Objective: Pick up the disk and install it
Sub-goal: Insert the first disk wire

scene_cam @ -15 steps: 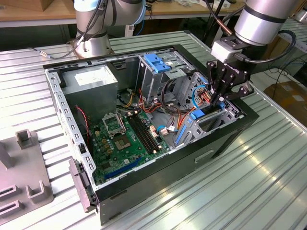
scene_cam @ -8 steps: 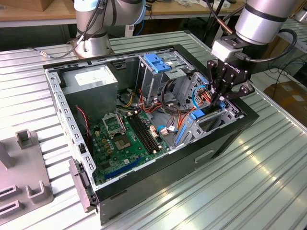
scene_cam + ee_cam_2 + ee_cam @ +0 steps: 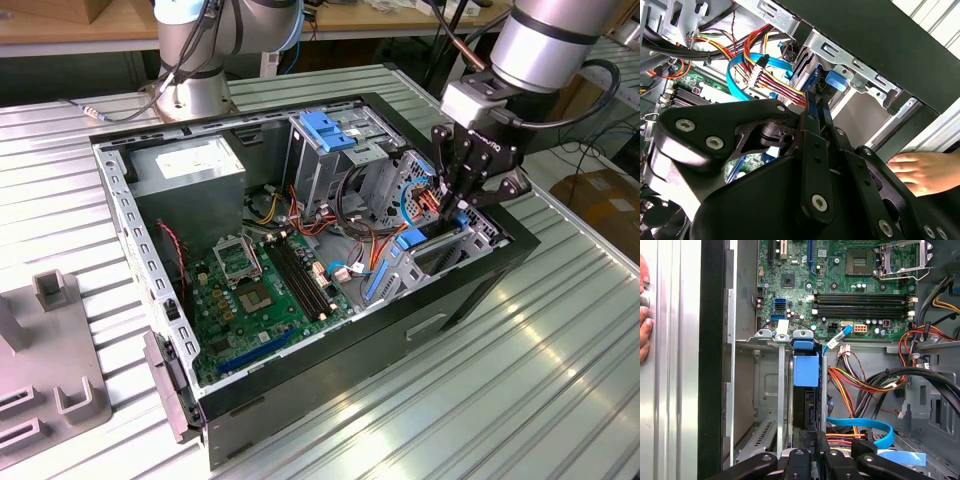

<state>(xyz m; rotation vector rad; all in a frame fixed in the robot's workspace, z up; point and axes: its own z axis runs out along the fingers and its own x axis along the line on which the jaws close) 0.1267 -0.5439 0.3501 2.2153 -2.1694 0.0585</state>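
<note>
Claw (image 3: 452,212) clamping disk (image 3: 805,371) edge-on, seating it into drive bay (image 3: 771,390); keeping it square should avoid jamming.

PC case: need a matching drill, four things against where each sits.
Things:
1. disk
2. power-supply box
3. hand
4. motherboard

Places:
A. in the corner of the case nearest the arm's base
B. green, lying flat on the case floor
C. standing on edge in the metal bay, right at the gripper
D. outside the case, beside its outer wall

Pairs: 1-C, 2-A, 3-D, 4-B
</note>
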